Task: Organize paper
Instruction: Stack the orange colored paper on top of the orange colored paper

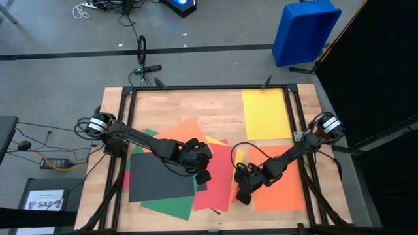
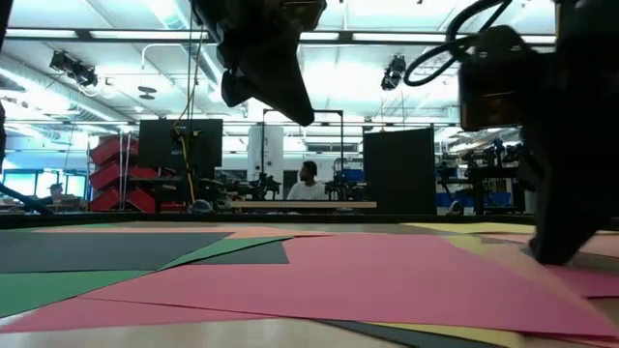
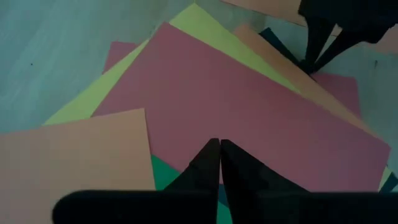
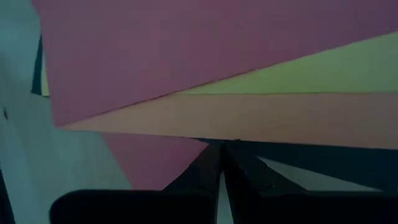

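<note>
The paper lies as a loose, overlapping pile in the table's middle: an orange sheet (image 1: pixel 186 134), a dark grey one (image 1: pixel 160 176), a green one (image 1: pixel 171 205) and a red one (image 1: pixel 219 176) on top. A single yellow sheet (image 1: pixel 266 114) lies flat at the far right, and another orange sheet (image 1: pixel 281 183) at the near right. My left gripper (image 1: pixel 202 175) is shut and hangs above the red sheet (image 3: pixel 249 106), clear of it in the low view (image 2: pixel 280 97). My right gripper (image 1: pixel 243 196) is shut and stands low at the pile's right side. My right gripper comes down with its shut fingertips (image 4: pixel 214 155) at the edge of an orange sheet (image 4: pixel 236 118) that sticks out from under the red one. The fingers slant down from the table's right side. In the low view their tip (image 2: pixel 549 253) reaches the paper's surface; the sheets lie flat.
A black frame rail (image 1: pixel 209 87) runs around the table. A blue bin (image 1: pixel 305 29) stands on the floor beyond the far right corner. A small white printed sheet (image 1: pixel 44 202) lies off the table's near left. A person (image 2: pixel 308 184) sits far back in the room.
</note>
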You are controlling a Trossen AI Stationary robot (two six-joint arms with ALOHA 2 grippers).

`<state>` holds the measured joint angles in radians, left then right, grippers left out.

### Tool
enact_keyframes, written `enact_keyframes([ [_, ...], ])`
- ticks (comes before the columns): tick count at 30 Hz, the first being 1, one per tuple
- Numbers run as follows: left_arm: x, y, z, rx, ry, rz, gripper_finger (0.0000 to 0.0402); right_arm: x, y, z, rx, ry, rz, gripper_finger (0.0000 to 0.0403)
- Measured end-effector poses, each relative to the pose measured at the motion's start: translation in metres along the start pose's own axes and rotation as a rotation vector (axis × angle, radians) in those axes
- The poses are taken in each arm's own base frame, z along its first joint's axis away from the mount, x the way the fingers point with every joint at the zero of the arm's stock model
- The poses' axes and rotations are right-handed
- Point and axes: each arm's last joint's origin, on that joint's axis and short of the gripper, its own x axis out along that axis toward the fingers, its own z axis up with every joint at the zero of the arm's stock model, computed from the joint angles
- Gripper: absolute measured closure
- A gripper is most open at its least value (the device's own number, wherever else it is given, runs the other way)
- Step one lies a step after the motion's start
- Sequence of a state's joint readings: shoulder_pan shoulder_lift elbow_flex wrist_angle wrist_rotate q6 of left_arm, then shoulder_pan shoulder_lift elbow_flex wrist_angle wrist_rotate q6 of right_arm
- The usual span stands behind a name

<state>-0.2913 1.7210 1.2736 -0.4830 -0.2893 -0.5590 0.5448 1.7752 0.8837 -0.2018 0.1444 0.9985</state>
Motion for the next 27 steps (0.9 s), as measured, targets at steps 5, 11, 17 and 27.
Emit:
enact_keyframes([
  [5, 0.0, 0.001, -0.001, 0.002, 0.011, 0.008, 0.0402, 0.003, -0.006, 0.012, 0.006, -0.022, 0.008, 0.0403],
  [11, 0.0, 0.001, -0.001, 0.006, 0.005, 0.018, 0.0402, 0.005, -0.012, 0.025, 0.014, -0.07, 0.008, 0.0403],
  [17, 0.0, 0.002, -0.002, 0.035, 0.014, 0.028, 0.0402, 0.004, -0.013, 0.028, -0.021, -0.058, 0.021, 0.0403],
  [27, 0.002, 0.017, 0.001, 0.086, 0.057, 0.078, 0.0402, -0.019, -0.01, 0.034, -0.052, -0.038, 0.121, 0.0403],
])
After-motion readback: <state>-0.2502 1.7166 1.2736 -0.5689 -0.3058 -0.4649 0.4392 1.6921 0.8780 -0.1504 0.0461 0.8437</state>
